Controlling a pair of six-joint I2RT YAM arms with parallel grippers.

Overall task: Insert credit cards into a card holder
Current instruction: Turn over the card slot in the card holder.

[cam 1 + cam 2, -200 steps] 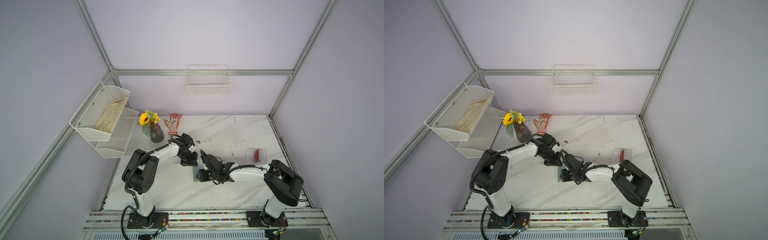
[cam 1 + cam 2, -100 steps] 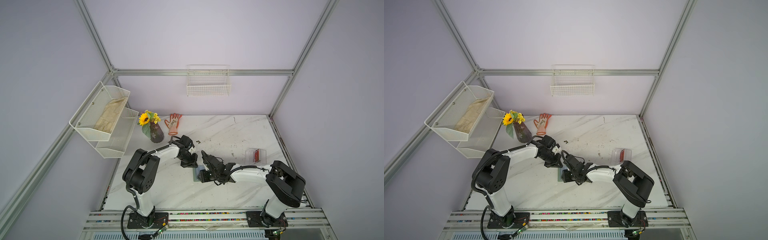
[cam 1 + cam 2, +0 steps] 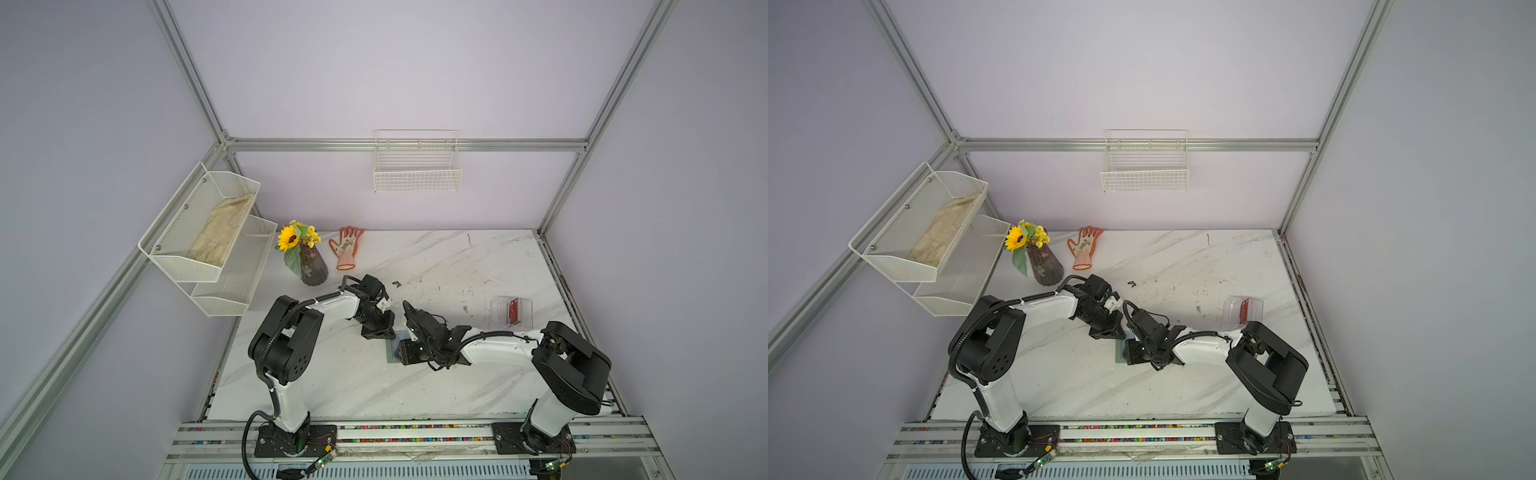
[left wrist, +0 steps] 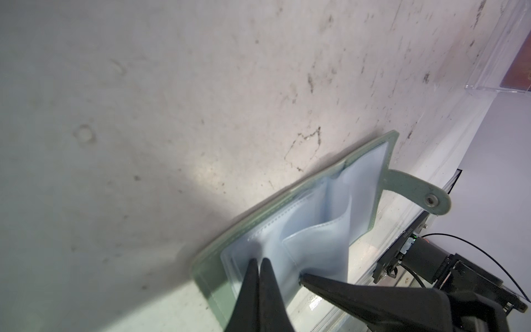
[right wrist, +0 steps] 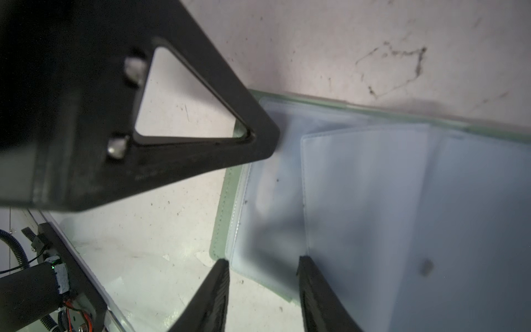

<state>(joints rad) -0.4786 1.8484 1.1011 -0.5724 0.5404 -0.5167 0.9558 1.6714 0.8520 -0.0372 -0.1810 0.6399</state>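
Card holder (image 4: 287, 230) lies open on the marble table (image 3: 457, 257), clear sleeves up, under both grippers' tips. Left gripper (image 4: 258, 260): fingers pressed together, tips down on a sleeve near the holder's edge. Right gripper (image 5: 263, 267): fingers spread, one tip against a lifted sleeve leaf. Red credit card (image 3: 514, 311) sits in a clear box (image 3: 498, 311), well apart from both grippers, on the right gripper's side.

Card holder (image 4: 359, 178): sage-green, open flat on my tabletop (image 4: 172, 115), clear sleeves up. Credit card (image 3: 514, 311): red, inside clear box (image 3: 496, 309).
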